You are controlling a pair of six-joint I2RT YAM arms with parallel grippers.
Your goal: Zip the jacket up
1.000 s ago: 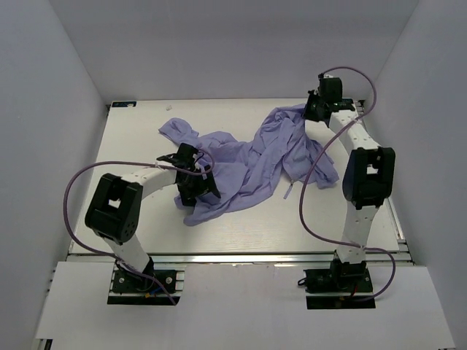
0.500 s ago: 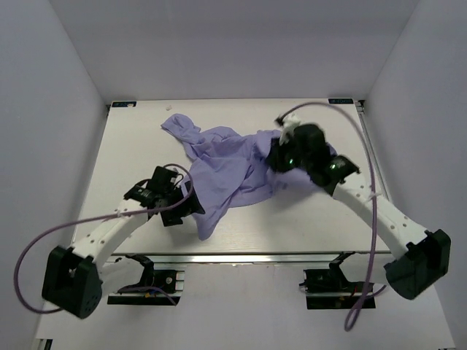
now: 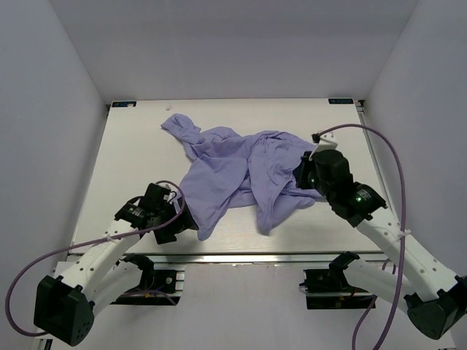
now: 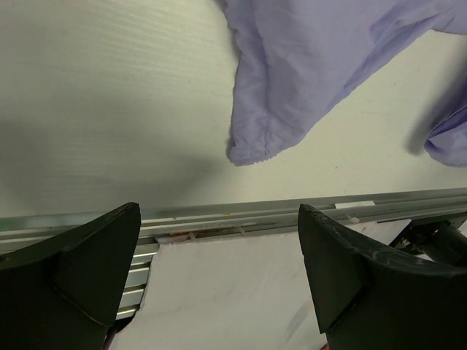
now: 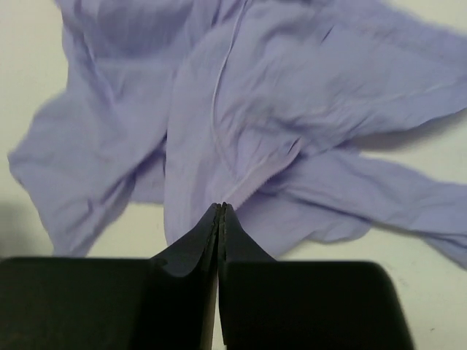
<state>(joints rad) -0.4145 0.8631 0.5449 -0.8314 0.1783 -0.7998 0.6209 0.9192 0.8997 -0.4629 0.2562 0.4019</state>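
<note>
Small coloured tags [image 3: 120,104] sit at the table's far corners in the top view, too small to read.

The jacket [image 3: 241,171] lies crumpled mid-table [image 3: 131,160], spreading from the upper left towards the right, with two tails pointing at the near edge. Bare tabletop lies to its left and right, with narrower strips along the far and near sides; white walls close in on three sides.

The left gripper [image 3: 182,222] sits low at the lower left of centre, just beside one tail's tip. Its own camera shows the left gripper [image 4: 219,211] spread wide and holding nothing — between the fingers [image 4: 95,255] runs the metal rail [image 4: 292,208] at the table's near edge, which the top view shows only as a thin line. The tail's gathered cuff end [image 4: 252,149] lies flat on the table above the rail, apart from both fingers.

The right gripper [image 3: 305,176] is above the jacket's right side. From above its fingers are hidden; the wrist view shows the right gripper [image 5: 221,207] pressed fully together, tips at a fold of jacket [image 5: 292,87]. Whether cloth is pinched between them I cannot tell. That view alone shows a pale line [image 5: 219,109] curving down the fabric — seam or zip edge, I cannot tell.
</note>
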